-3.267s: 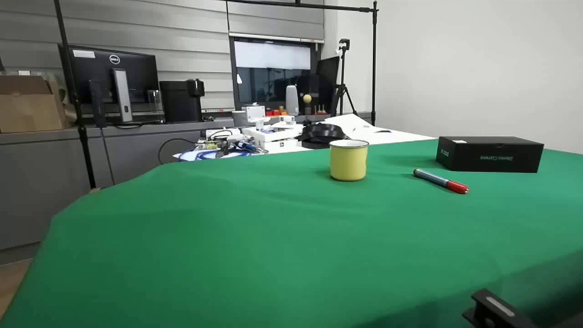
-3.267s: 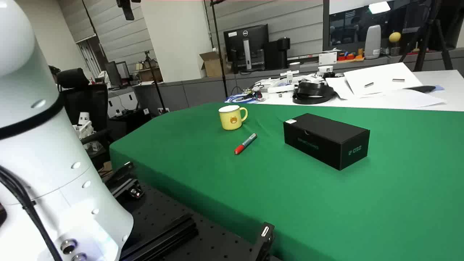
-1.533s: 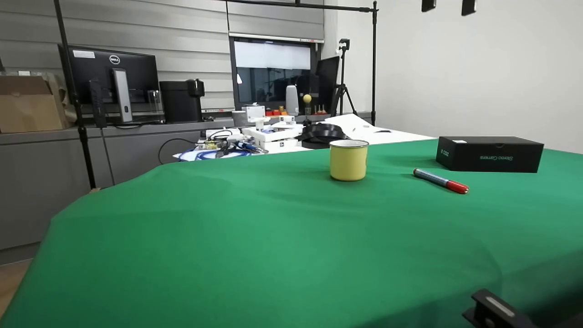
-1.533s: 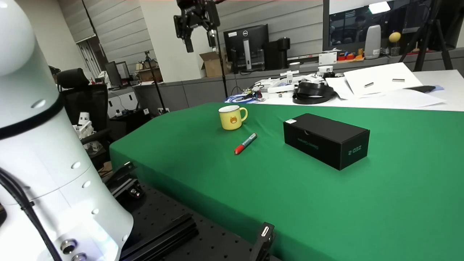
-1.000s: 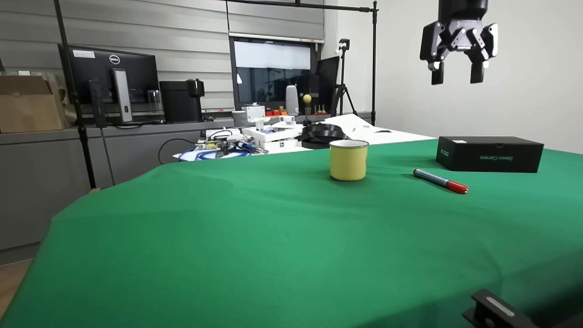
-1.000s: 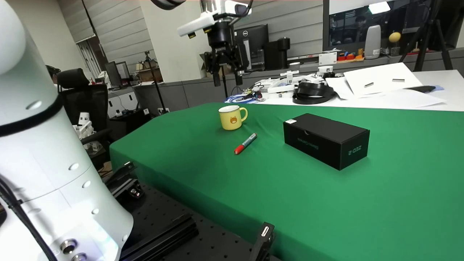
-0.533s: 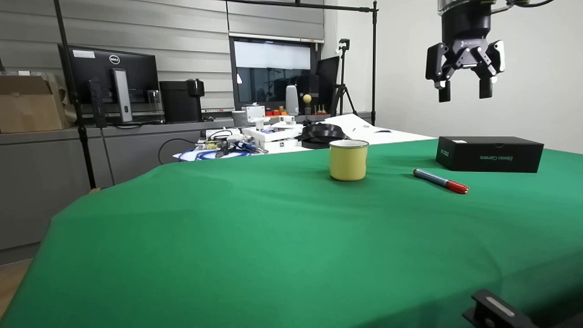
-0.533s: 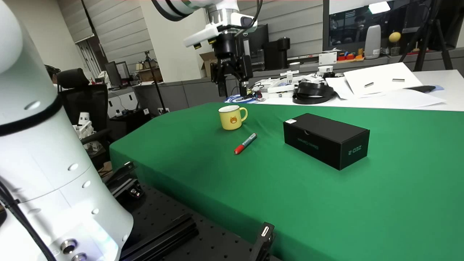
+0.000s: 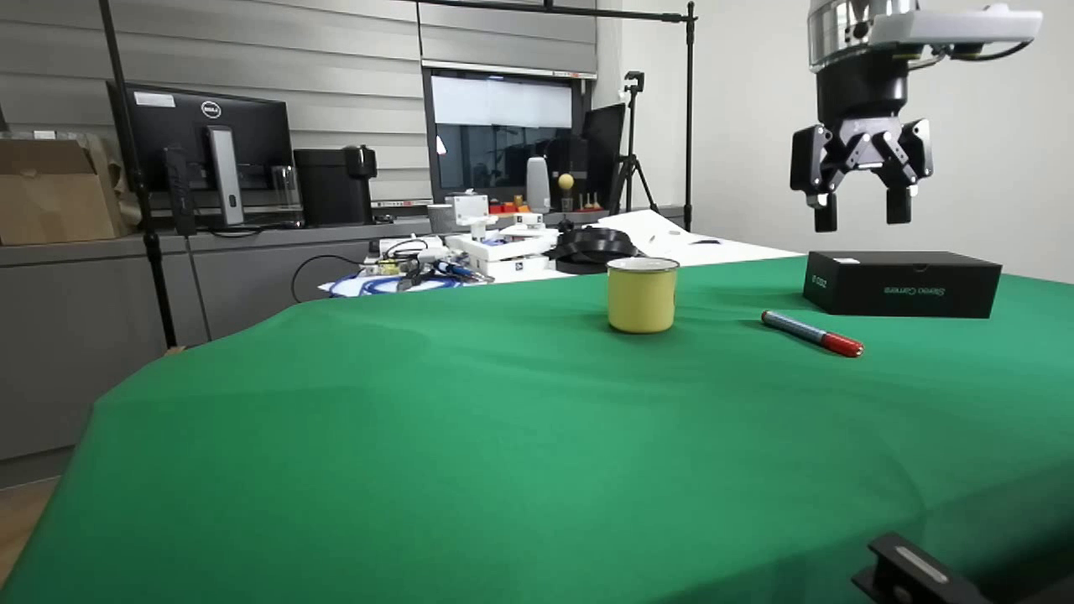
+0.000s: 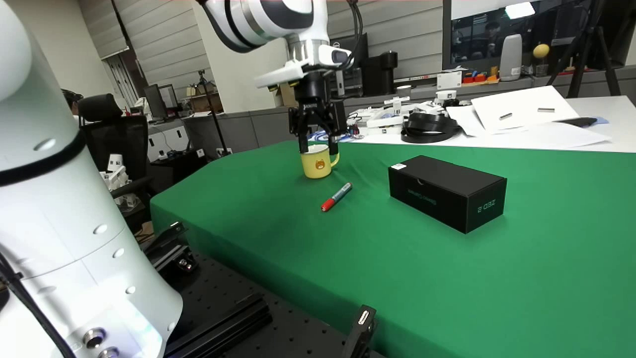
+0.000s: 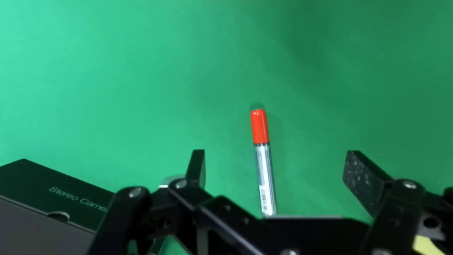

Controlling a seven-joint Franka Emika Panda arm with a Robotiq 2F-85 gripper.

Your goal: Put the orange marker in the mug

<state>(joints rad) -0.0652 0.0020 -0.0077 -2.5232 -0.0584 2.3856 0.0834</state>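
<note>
"What colours has the marker (image 11: 264,161)?"

"I see a red-orange cap and a silvery-grey barrel with a white, dark-barred label."

"The mug (image 10: 312,164)?"

"Yellow, white inside, printed with an orange-brown bear face."

"The box (image 10: 444,196)?"

"Black, with greenish lettering and a white patch."

"Yourself?"

"My end effector (image 9: 862,215) is black and grey; the worktop (image 9: 419,461), green."

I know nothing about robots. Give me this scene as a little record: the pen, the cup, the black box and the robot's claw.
marker: red cap, silvery barrel, lying on the green cloth
mug: yellow, upright, with a handle
box: black, marked "Stereo Camera"
gripper: open, raised above the green cloth, holding nothing
progress: marker not yet in the mug
</note>
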